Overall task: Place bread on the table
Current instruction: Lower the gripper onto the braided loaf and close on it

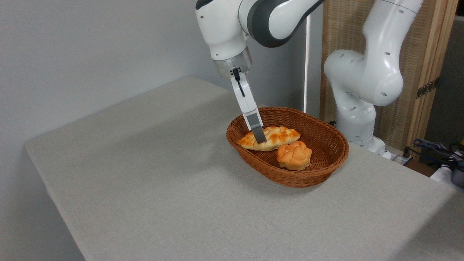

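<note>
The gripper (259, 137) reaches down into the basket at a slant, its tip low over the middle of the bread (270, 138). Only one finger (256, 127) shows from this side, a flat grey blade set in front of the loaf; the other is hidden behind it, so I cannot tell whether the jaws are spread, closed, or clamped on the loaf. A black cable runs down the white finger mount above the blade.

The bread lies inside the basket (315, 173), along its far left part, one pointed end close to the left rim and the other reaching toward the basket's middle. It is golden with browned patches on top and paler along its lower edge. Just to its right and nearer sits a small round orange bun (294, 155), touching or almost touching the loaf.

The basket is brown woven wicker, oval, and stands on the table (152, 174) toward its far right side. The table is covered in plain grey-beige cloth, and a soft shadow of the arm falls across it to the left of the basket.

The white arm (362, 76) rises from its base behind the basket on the right and bends over it. Behind the arm stands a wooden screen (427, 65), and some cables (435, 146) lie at the far right edge
</note>
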Tool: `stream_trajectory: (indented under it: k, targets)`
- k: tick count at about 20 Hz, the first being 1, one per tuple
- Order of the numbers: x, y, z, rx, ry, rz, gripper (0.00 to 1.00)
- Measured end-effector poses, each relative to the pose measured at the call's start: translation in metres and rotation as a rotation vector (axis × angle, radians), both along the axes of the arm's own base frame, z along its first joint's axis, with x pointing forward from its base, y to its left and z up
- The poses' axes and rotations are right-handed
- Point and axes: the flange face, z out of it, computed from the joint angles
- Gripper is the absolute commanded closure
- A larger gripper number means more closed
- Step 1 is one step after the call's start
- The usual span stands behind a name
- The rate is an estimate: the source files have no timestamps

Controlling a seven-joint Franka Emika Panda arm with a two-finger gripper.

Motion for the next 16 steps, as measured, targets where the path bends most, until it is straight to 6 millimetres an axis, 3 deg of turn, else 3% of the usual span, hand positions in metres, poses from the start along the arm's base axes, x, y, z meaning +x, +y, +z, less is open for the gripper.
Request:
stream_trajectory:
  k: [7, 8, 10, 12, 16]
  targets:
    - [-0.002, 0.002, -0.015, 0.002, -0.007, 0.0, 0.01]
    - [-0.003, 0.002, -0.019, 0.001, -0.008, 0.0, 0.11]
    - [-0.005, 0.003, -0.026, 0.0, -0.011, 0.0, 0.44]
    - [-0.005, 0.003, -0.029, 0.0, -0.013, 0.0, 0.64]
    - [-0.006, 0.003, -0.03, 0.0, -0.012, 0.0, 0.64]
